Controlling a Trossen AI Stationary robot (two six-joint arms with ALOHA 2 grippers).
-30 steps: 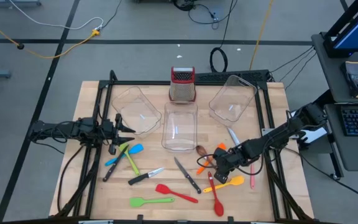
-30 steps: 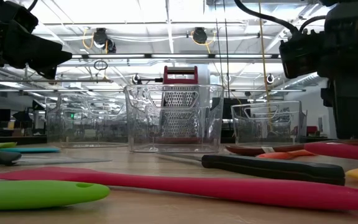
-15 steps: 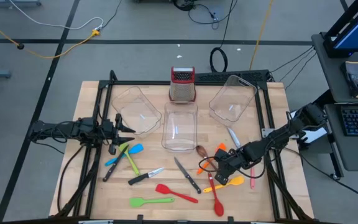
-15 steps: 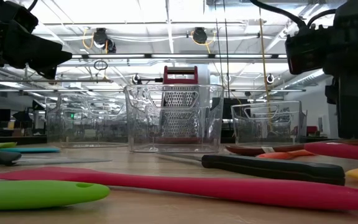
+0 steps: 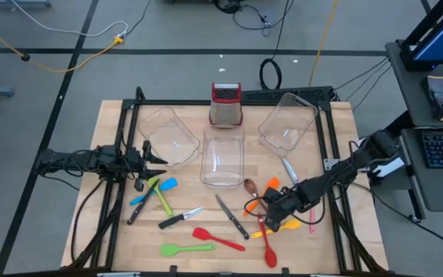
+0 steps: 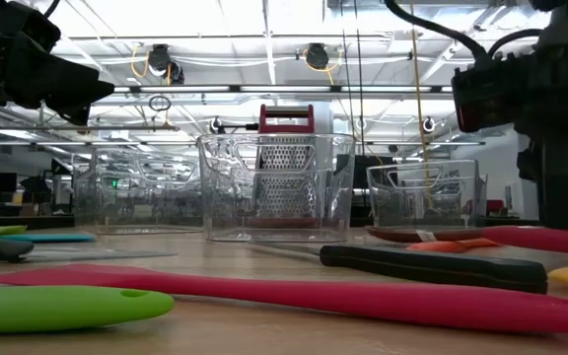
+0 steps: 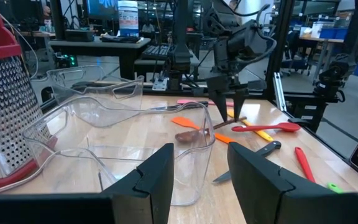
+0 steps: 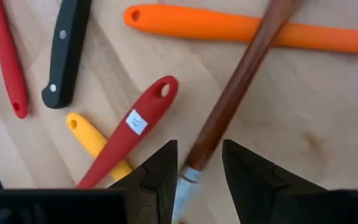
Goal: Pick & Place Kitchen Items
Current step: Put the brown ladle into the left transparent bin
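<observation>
Overhead, the right gripper (image 5: pixel 266 215) is a dark mass near the table's (image 5: pixel 114 238) right front, hiding much of the utensils beneath it. Its wrist view settles the state: the fingers (image 8: pixel 160 174) are apart, straddling the brown spoon handle (image 8: pixel 229 99), not visibly pinching it. That handle runs diagonally, crossing over an orange utensil (image 8: pixel 241 28); its tip is cut off by the frame. Beside it lie a red handle (image 8: pixel 129 134) with a white label, crossing a yellow one (image 8: pixel 95 143), and a black knife handle (image 8: pixel 67 53), all only partly in frame.

In the overhead view the brown spoon's bowl (image 5: pixel 248 185) points toward the middle tub (image 5: pixel 222 158), long axis slanting toward the right front corner. A red spatula (image 5: pixel 218 238) and a green one (image 5: pixel 186 248) lie near the front edge, long axes roughly along it.

The left gripper (image 5: pixel 156 159) hangs by the left edge beside a tub (image 5: pixel 168 137), fingers (image 7: pixel 154 180) parted, holding nothing. The grater (image 5: pixel 225 104) stands at the back edge.
</observation>
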